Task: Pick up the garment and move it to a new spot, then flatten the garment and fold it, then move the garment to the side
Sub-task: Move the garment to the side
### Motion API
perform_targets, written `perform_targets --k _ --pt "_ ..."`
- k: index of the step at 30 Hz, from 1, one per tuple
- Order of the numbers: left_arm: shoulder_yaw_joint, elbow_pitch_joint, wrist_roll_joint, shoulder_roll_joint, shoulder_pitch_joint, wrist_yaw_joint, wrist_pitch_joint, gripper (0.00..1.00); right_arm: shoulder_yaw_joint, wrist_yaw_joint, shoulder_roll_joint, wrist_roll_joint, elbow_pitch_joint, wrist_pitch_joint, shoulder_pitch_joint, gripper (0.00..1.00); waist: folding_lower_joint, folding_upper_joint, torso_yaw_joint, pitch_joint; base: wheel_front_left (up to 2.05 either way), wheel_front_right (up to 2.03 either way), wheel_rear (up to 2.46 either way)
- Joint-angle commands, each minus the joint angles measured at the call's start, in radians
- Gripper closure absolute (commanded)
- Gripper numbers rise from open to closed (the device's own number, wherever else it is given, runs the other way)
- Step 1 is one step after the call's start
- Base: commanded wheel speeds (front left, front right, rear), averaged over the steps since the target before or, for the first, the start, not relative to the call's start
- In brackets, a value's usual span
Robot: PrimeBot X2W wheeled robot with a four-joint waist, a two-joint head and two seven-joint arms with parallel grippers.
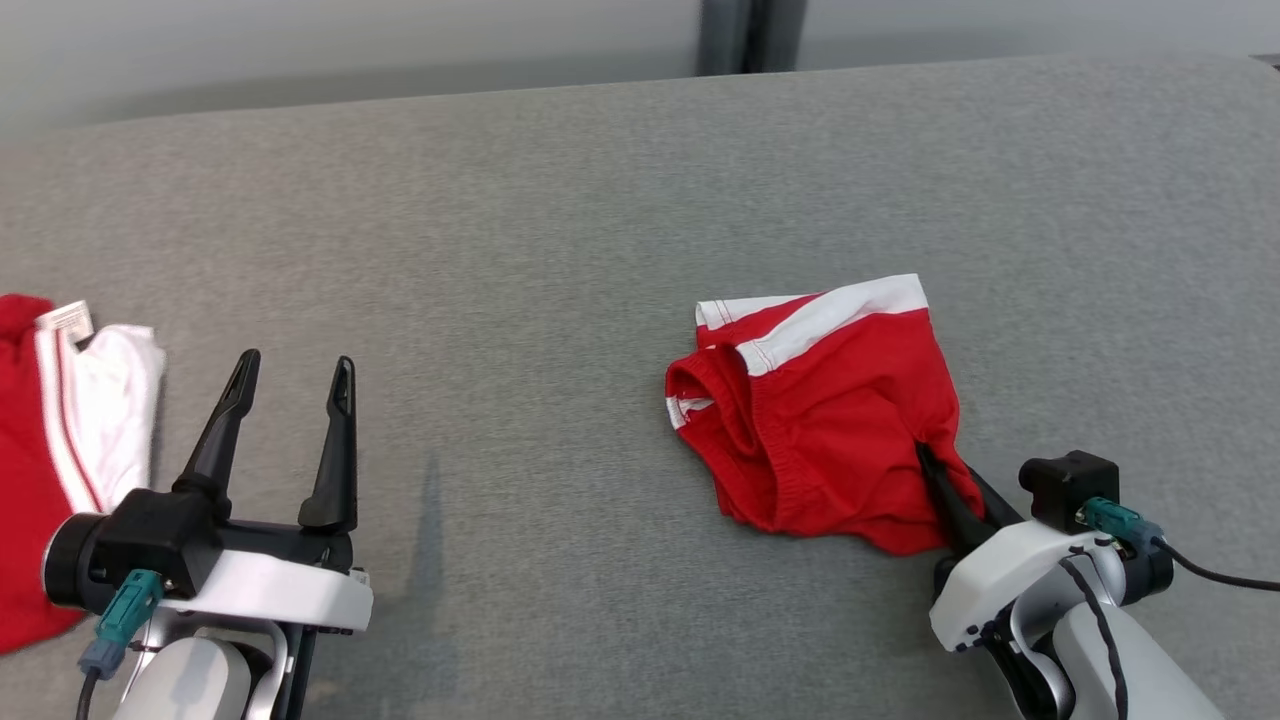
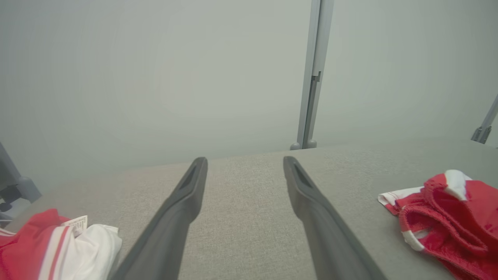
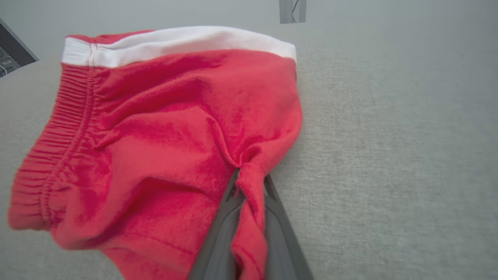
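Red knit shorts with white side stripe lie crumpled at 4 o'clock on the grey fabric bench point(image 1: 560, 250). Right gripper point(image 1: 935, 470) is clamped on their 5 o'clock edge; left gripper point(image 1: 295, 375) sits spread wide at 8 o'clock. I'd lift slowly, checking the thin pinch holds.

White wrist shells point(image 1: 270, 590), blk tapered fingers point(image 1: 225, 425), teal connectors point(image 1: 125, 610) w/ blk cables point(image 1: 1210, 572), blk cam block point(image 1: 1068, 487).

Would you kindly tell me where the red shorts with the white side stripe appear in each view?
Head view: red shorts right of centre, pinched by the right claw.
Left wrist view: red shorts at the far right edge.
Right wrist view: red shorts across left and centre, cloth between the claw's fingers.
Shared landmark: the grey post at the back.
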Motion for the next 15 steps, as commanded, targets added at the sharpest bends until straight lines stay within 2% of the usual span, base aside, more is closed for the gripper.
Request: perform_targets --k 1,3,9,10,15 --pt "0.003 -0.012 -0.005 0.008 -0.013 -0.004 0.004 0.0 0.004 -0.001 -0.018 -0.005 -0.022 0.002 0.014 1.0 0.0 -0.0001 -0.1 0.01 0.0 0.0 0.0" --pt "-0.001 -0.017 -0.001 0.013 -0.018 -0.008 0.011 0.0 0.003 -0.001 -0.027 -0.005 -0.03 0.003 0.019 1.0 0.0 -0.0001 -0.123 0.014 0.0 0.0 0.0" --pt "-0.004 -0.057 0.015 0.045 -0.035 -0.007 0.042 0.0 0.005 -0.001 -0.039 0.011 -0.066 0.003 0.013 1.0 0.0 -0.0001 -0.283 0.054 0.0 0.0 0.0" --pt "-0.006 -0.073 0.022 0.057 -0.048 -0.008 0.058 0.0 0.009 -0.001 -0.038 0.015 -0.072 -0.005 0.001 1.0 0.0 -0.0001 -0.329 0.07 0.0 0.0 0.0" --pt "-0.024 -0.107 0.044 0.079 -0.093 -0.018 0.096 0.0 0.029 -0.001 -0.048 0.031 -0.062 -0.024 -0.054 1.0 0.0 -0.0001 -0.402 0.114 0.0 0.0 0.0"
